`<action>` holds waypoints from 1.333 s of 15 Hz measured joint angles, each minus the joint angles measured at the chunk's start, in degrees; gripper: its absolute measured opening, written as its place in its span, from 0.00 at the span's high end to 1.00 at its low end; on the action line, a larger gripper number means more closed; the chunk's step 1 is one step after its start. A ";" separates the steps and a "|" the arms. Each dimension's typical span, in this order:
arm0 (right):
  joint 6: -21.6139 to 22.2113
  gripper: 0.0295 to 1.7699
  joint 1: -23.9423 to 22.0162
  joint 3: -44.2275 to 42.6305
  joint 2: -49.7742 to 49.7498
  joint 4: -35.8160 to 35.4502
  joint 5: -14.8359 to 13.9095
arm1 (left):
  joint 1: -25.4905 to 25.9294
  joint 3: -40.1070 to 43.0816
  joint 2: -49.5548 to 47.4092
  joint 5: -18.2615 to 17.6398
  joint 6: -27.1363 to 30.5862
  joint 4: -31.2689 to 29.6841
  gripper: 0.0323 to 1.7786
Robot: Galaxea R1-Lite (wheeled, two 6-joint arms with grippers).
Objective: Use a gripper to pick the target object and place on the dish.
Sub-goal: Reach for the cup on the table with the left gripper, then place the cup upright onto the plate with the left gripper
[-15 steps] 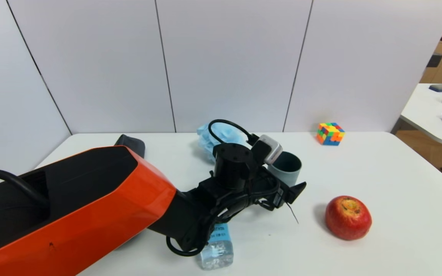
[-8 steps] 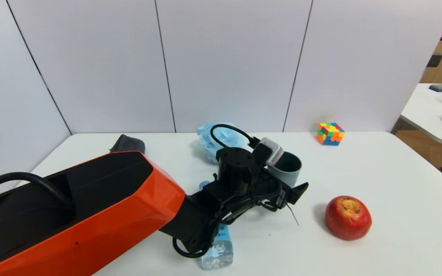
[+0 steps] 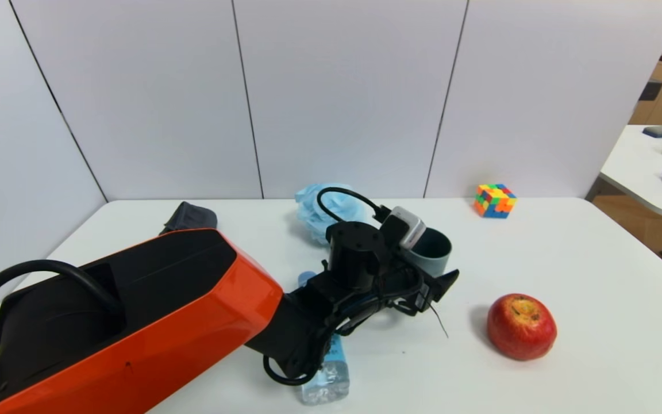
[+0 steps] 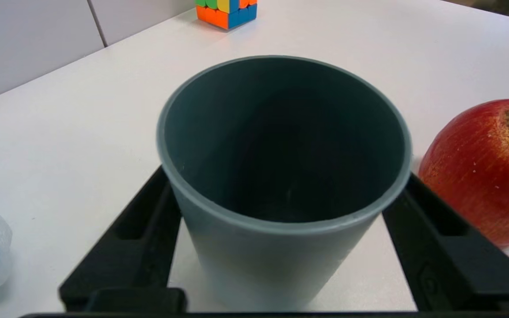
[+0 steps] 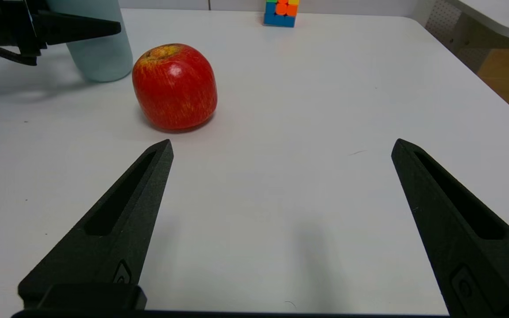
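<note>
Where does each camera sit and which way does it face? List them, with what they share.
Head: looks forward and down at the table; left arm shows.
Left wrist: looks along the left claw into the cup between its fingers.
Right wrist: looks over the table past the open, idle right claw; left claw shows beyond.
Shared by both wrists: apple, cube.

white table [image 3: 584, 259] with cup [image 3: 433, 253], apple [image 3: 522, 326], cube [image 3: 495, 200]

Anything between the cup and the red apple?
In the head view, one black finger of the left hand, set against the cup, reaches into that stretch; the rest, up to the apple, is bare white tabletop.
</note>
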 joint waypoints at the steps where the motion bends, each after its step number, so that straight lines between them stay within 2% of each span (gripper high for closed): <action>1: 0.00 0.03 0.00 0.00 0.00 0.02 0.02 | 0.00 0.00 0.05 -0.02 0.02 0.05 0.33; 8: 0.00 0.03 -0.02 0.00 0.00 0.02 0.00 | 0.00 0.33 -0.32 0.07 -0.04 0.07 0.36; 13: 0.00 0.03 0.00 0.00 0.00 0.00 0.00 | 0.79 4.29 -6.24 0.28 0.46 0.68 0.36; 16: -0.02 0.03 0.00 0.00 0.00 0.00 0.00 | 3.77 10.73 -11.50 0.33 0.91 0.62 0.36; 20: 0.00 0.03 0.00 0.00 0.00 0.02 0.00 | 10.80 18.27 -19.11 0.13 2.45 0.46 0.36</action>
